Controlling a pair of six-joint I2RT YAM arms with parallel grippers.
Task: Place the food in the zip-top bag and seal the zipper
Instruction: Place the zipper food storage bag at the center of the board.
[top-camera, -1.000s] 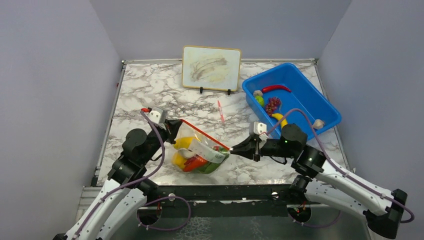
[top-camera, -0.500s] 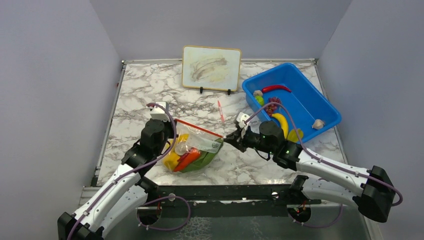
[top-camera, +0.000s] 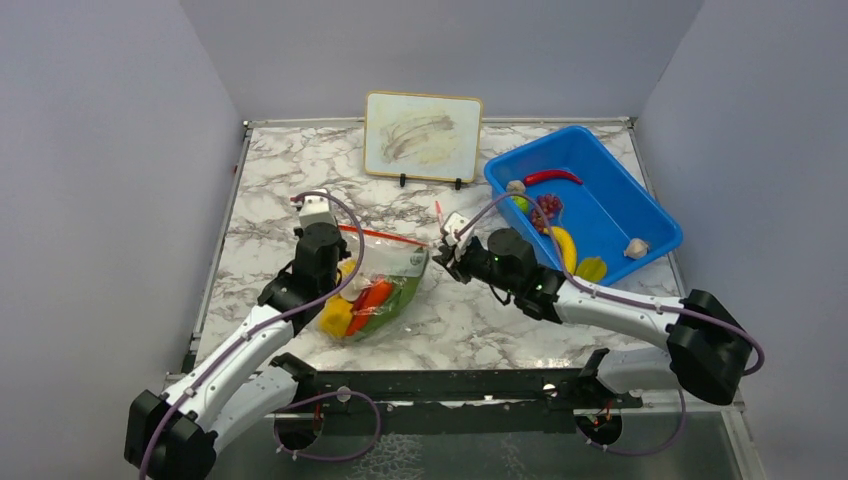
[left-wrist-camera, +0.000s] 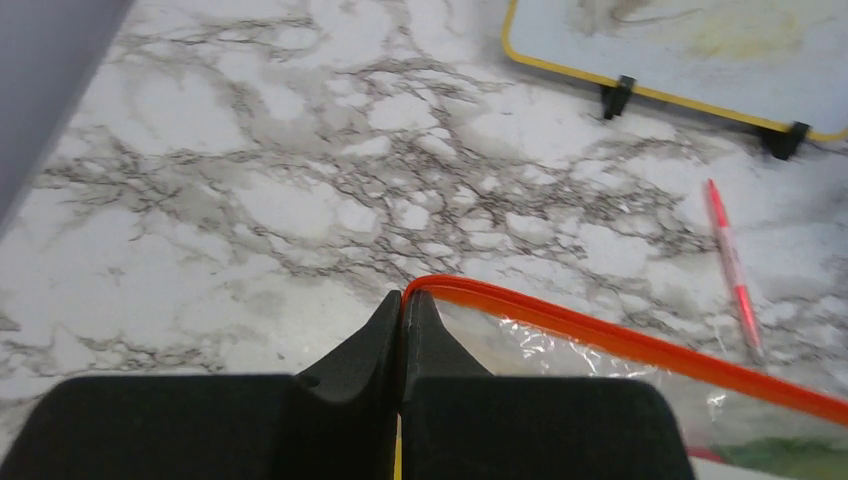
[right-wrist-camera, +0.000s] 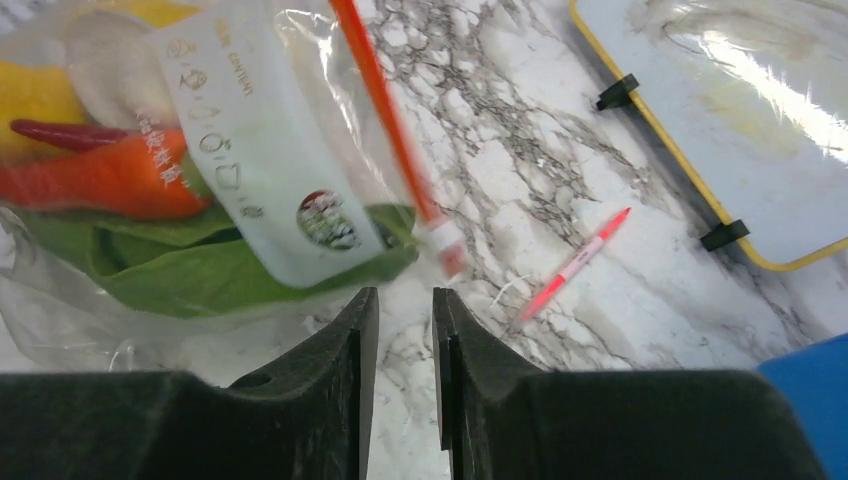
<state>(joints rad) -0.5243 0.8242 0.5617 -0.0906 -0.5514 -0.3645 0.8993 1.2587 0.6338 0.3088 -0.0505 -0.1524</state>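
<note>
Right end effector (right-wrist-camera: 405, 297) now off zipper (right-wrist-camera: 385, 110)

1. Top external: fixed high above the near edge, far off, looking down and forward over the whole marble surface (top-camera: 300, 170).
2. Left wrist: set just behind the left tool (left-wrist-camera: 403, 305), low and close, facing forward toward the propped board (left-wrist-camera: 690, 40).
3. Right wrist: set behind the right tool (right-wrist-camera: 403, 300), close, angled down onto the surface.
4. Shared by all three views: board, red pen (left-wrist-camera: 733, 270), orange zipper (left-wrist-camera: 620, 340), and the marble between them.
</note>
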